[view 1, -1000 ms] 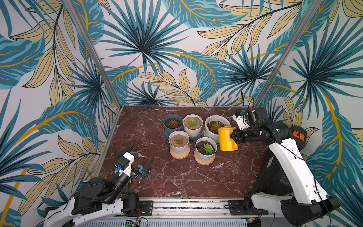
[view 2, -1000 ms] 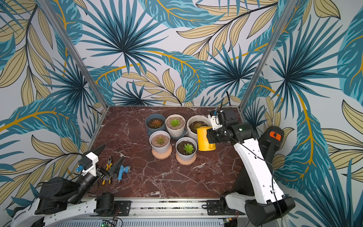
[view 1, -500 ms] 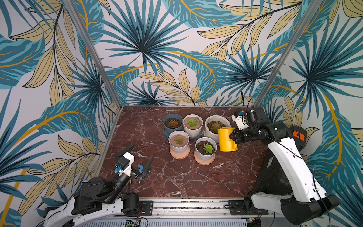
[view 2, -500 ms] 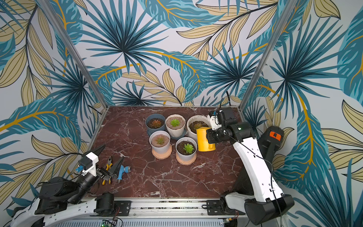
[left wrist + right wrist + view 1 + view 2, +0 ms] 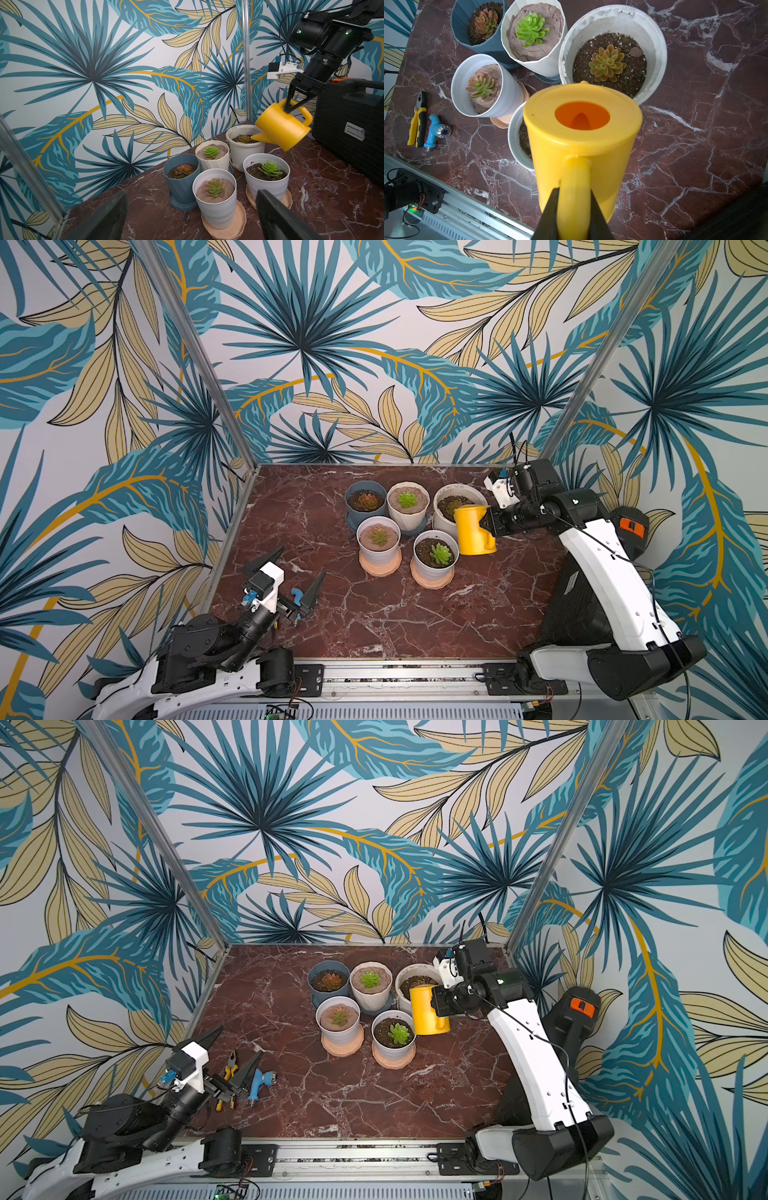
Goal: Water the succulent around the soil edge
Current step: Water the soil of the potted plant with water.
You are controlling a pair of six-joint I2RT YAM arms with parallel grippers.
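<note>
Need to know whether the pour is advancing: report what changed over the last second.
The right gripper, shut on the handle of the yellow plastic watering can, carried it slightly toward the robot's left, farther over the large round white pot. Nothing was grasped or released. The open left gripper, the other four pots and the yellow-handled pliers stayed put.

Yellow can (image 5: 583, 149) w/ orange inside, blue pot (image 5: 180, 187), red-brown white-veined marble table (image 5: 374, 614), teal/tan leaf-print walls (image 5: 311, 344).

Five pots (image 5: 408, 517) stand together on the table (image 5: 374, 614), three behind, two in front. The watering can (image 5: 284, 128) hangs right of them, spout over the back right pot (image 5: 245, 150).
</note>
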